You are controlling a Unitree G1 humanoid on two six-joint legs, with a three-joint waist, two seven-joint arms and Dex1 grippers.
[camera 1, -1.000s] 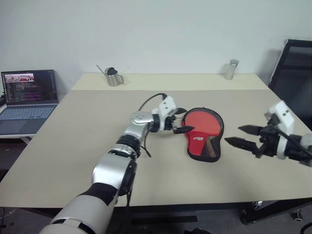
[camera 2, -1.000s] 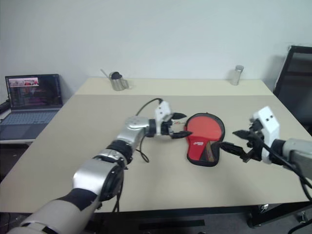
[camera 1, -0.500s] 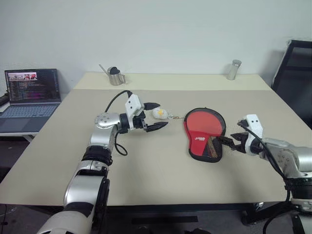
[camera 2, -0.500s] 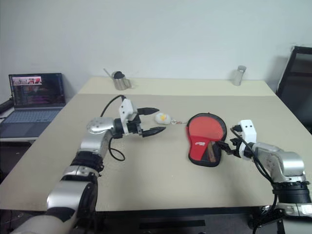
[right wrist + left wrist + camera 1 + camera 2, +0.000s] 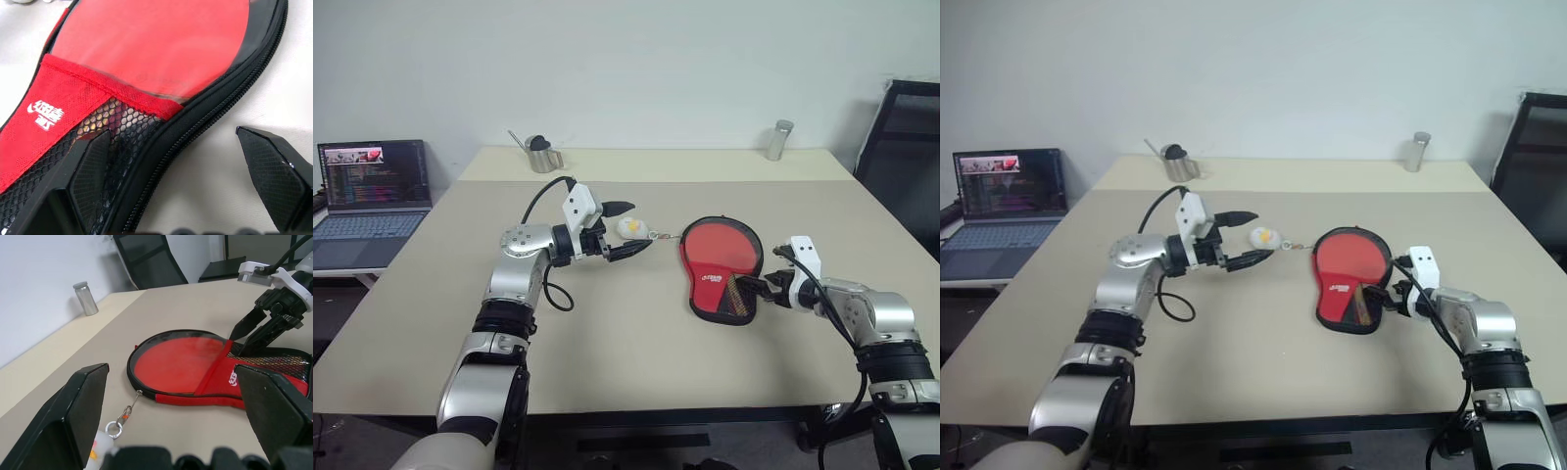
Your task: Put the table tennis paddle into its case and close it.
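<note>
On a beige table (image 5: 607,392), the paddle-shaped soft zip case (image 5: 724,271), black-rimmed with a red fabric side, white lettering and a black mesh panel, lies flat between the robot's two arms, its narrow end toward the near edge. The red round face of the table tennis paddle (image 5: 722,247) fills the case's wide end and its lower part goes under the red fabric and mesh; the handle cannot be made out. The bat thus appears to be seated already, which would leave the zip as the remaining step, though how far the zip is closed cannot be told.

A small white-and-yellow charm (image 5: 631,227) lies on the table on the case's left, joined to it by a short metal chain (image 5: 128,410), probably marking where the zip pull sits.

The left gripper (image 5: 625,228) hangs above the table with its two black fingers spread wide around the charm's position, holding nothing; whether a fingertip touches the charm cannot be told.

The right gripper (image 5: 754,290) sits low at the case's right edge beside the mesh, fingers likewise wide apart, one over the mesh and one over bare table, gripping nothing, seemingly placed to steady the case.

A silver metal canister (image 5: 779,140), a small steel pitcher (image 5: 541,154) and an open laptop (image 5: 370,201) stand well apart.
</note>
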